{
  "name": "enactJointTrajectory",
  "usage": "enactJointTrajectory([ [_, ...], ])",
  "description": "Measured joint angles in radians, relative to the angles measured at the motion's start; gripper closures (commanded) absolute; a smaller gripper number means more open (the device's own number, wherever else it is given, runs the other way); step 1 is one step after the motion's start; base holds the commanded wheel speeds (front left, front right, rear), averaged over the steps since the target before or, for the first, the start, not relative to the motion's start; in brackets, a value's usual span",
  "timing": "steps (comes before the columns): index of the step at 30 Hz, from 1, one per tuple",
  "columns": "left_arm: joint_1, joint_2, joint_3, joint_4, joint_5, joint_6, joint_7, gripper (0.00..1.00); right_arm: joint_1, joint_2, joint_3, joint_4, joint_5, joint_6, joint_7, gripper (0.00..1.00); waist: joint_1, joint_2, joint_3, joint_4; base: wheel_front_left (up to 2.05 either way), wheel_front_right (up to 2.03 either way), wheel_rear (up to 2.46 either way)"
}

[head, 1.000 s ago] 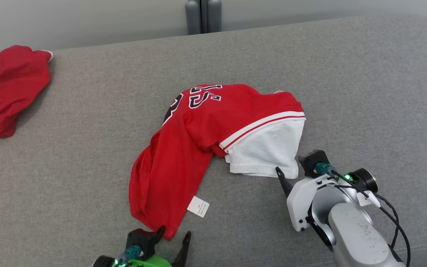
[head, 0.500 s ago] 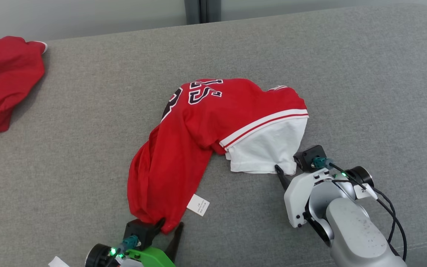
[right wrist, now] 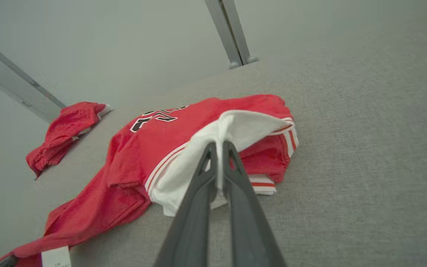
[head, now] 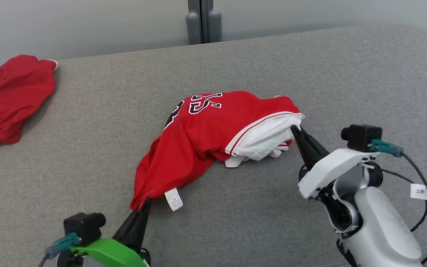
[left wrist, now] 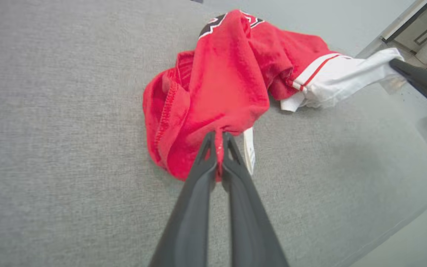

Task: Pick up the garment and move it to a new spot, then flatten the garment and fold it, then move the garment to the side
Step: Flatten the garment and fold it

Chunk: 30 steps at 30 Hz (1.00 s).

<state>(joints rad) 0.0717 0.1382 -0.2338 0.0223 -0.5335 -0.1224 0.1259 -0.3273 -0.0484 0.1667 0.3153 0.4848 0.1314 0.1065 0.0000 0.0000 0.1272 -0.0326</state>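
**Mia:** Where is the red jersey (head: 206, 126)?

**Tom:** It lies in a crumpled heap in the middle of the grey cushion (head: 347, 81), with the number side up. Another red garment (head: 17, 92) lies way over at the left edge, well apart from it.

**Mia:** Why are both grippers on it?

**Tom:** I think each one takes an end, so the jersey can be lifted and carried without dragging in a lump. The left gripper (left wrist: 217, 135) has the red bottom corner, the end nearest the robot. Its two dark fingers (left wrist: 195, 207) are squeezed together, with a pinch of red cloth between the tips. The white tag (head: 173, 199) hangs just beside them.

**Mia:** And the other one?

**Tom:** The right gripper (right wrist: 219, 144) is squeezed tight on the white part (right wrist: 250, 126), at the right end of the jersey. White cloth pokes out from between its tips and stands up in a little point.

**Mia:** So is the jersey off the cushion?

**Tom:** Only the two pinched bits look raised. The middle rests on the cushion and sags between the grippers.

**Mia:** What could go wrong?

**Tom:** The pinches are small. My guess is the thin cloth might slip out if the arms pull apart too fast.
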Motion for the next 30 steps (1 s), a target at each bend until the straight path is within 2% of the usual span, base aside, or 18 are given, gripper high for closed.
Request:
enactJointTrajectory([
  [6, 0.065, 0.08, 0.074, -0.418, -0.119, 0.011, 0.138, 1.0, 0.027, 0.0, -0.13, -0.343, 0.198, -0.001, 0.106, 1.0, 0.0, 0.0, -0.045, -0.025, 0.0, 0.0, 0.0],
  [10, 0.049, 0.143, 0.109, -0.612, -0.189, 0.019, 0.256, 1.0, 0.029, -0.009, -0.243, -0.513, 0.254, -0.001, 0.201, 1.0, 0.0, 0.0, -0.065, -0.043, 0.0, 0.0, 0.0],
  [14, -0.055, 0.218, 0.172, -0.734, -0.279, 0.037, 0.376, 1.0, -0.049, -0.017, -0.335, -0.655, 0.269, -0.001, 0.303, 1.0, 0.0, 0.0, -0.068, -0.061, 0.0, 0.0, 0.0],
  [17, -0.16, 0.258, 0.219, -0.79, -0.368, 0.067, 0.461, 1.0, -0.145, -0.016, -0.401, -0.739, 0.285, -0.001, 0.386, 1.0, 0.0, 0.0, -0.064, -0.074, 0.0, 0.0, 0.0],
  [20, -0.274, 0.29, 0.253, -0.823, -0.457, 0.116, 0.544, 1.0, -0.254, -0.018, -0.471, -0.804, 0.287, -0.001, 0.477, 1.0, 0.0, 0.0, -0.049, -0.082, 0.0, 0.0, 0.0],
  [23, -0.381, 0.321, 0.277, -0.827, -0.517, 0.156, 0.607, 1.0, -0.355, -0.022, -0.515, -0.834, 0.265, -0.001, 0.56, 1.0, 0.0, 0.0, -0.028, -0.088, 0.0, 0.0, 0.0],
  [26, -0.49, 0.354, 0.292, -0.789, -0.535, 0.177, 0.649, 1.0, -0.451, -0.027, -0.533, -0.811, 0.205, -0.001, 0.627, 1.0, 0.0, 0.0, 0.002, -0.093, 0.0, 0.0, 0.0],
  [30, -0.637, 0.378, 0.267, -0.655, -0.535, 0.179, 0.675, 1.0, -0.566, -0.03, -0.509, -0.711, 0.095, -0.001, 0.662, 1.0, 0.0, 0.0, 0.058, -0.095, 0.0, 0.0, 0.0],
])
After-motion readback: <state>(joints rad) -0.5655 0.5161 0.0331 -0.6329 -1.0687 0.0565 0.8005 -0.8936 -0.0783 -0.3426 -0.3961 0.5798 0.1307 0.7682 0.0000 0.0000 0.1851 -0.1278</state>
